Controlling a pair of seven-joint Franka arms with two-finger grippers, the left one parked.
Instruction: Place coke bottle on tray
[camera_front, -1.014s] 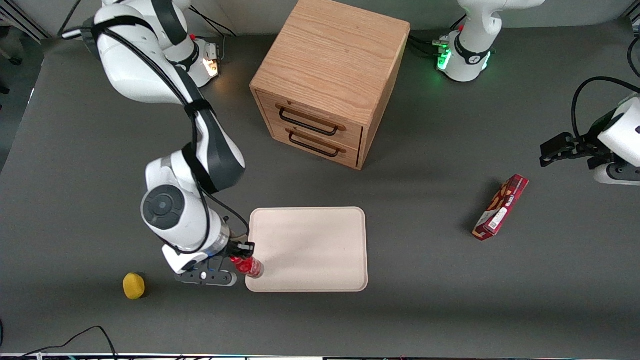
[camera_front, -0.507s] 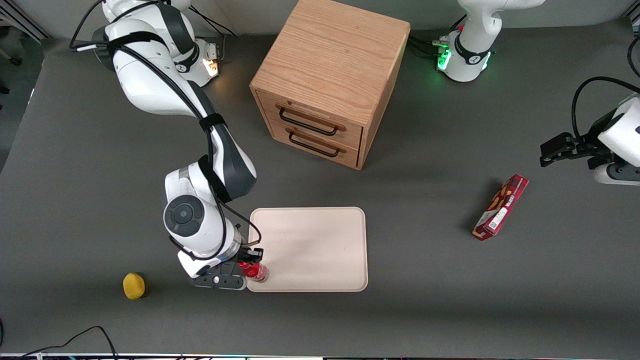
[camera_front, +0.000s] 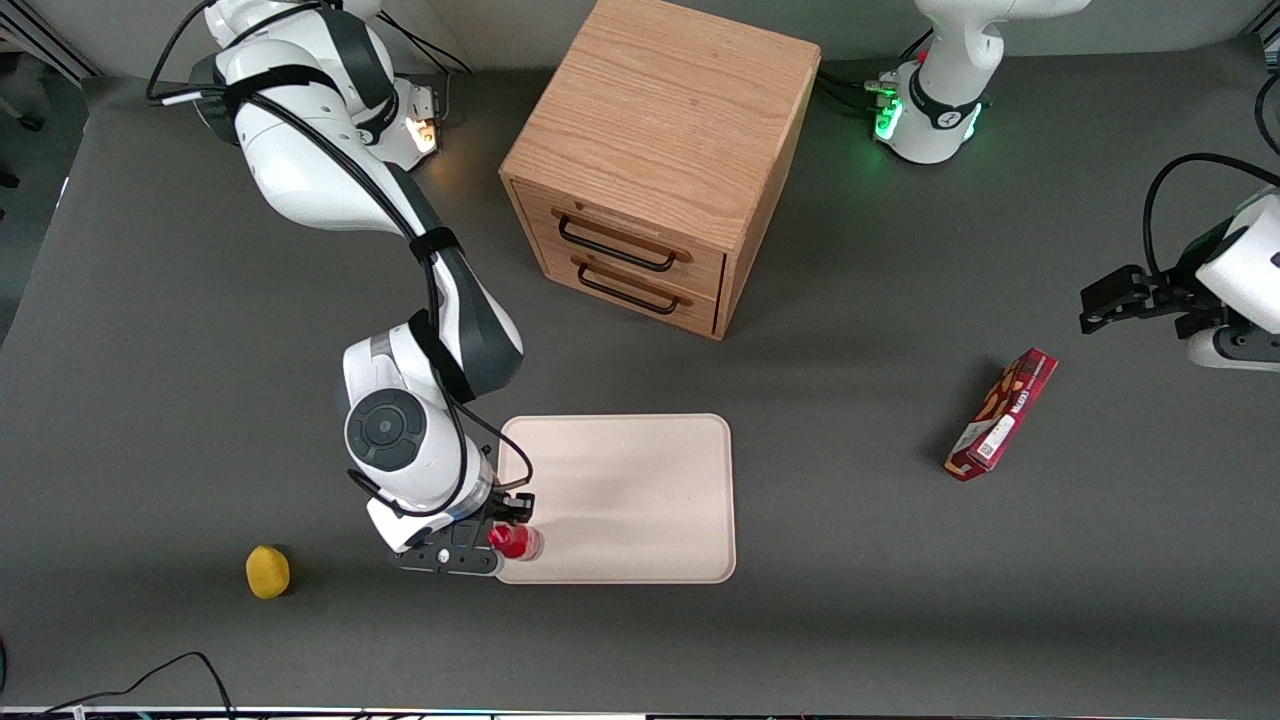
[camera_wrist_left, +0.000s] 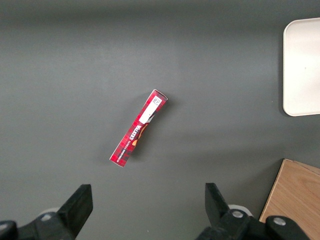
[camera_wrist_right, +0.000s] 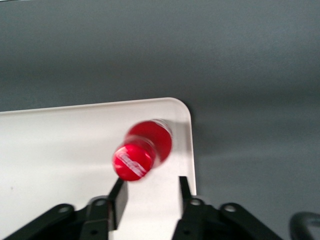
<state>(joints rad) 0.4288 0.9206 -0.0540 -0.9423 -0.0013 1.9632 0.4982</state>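
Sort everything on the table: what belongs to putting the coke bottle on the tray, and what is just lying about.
Job:
coke bottle, above the tray's corner
tray
gripper, at the bottle

Lying about:
wooden drawer cabinet
red snack box, toward the parked arm's end
yellow ball

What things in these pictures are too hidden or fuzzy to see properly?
- Coke bottle label: blurred in the right wrist view, too small in the front view.
- Bottle's base: its own cap and body cover it in both views, so contact with the tray can't be confirmed.
- Tray: cut off by the edge of the left wrist view.
- Gripper, beside the bottle at the tray's corner: partly hidden by the arm's wrist in the front view.
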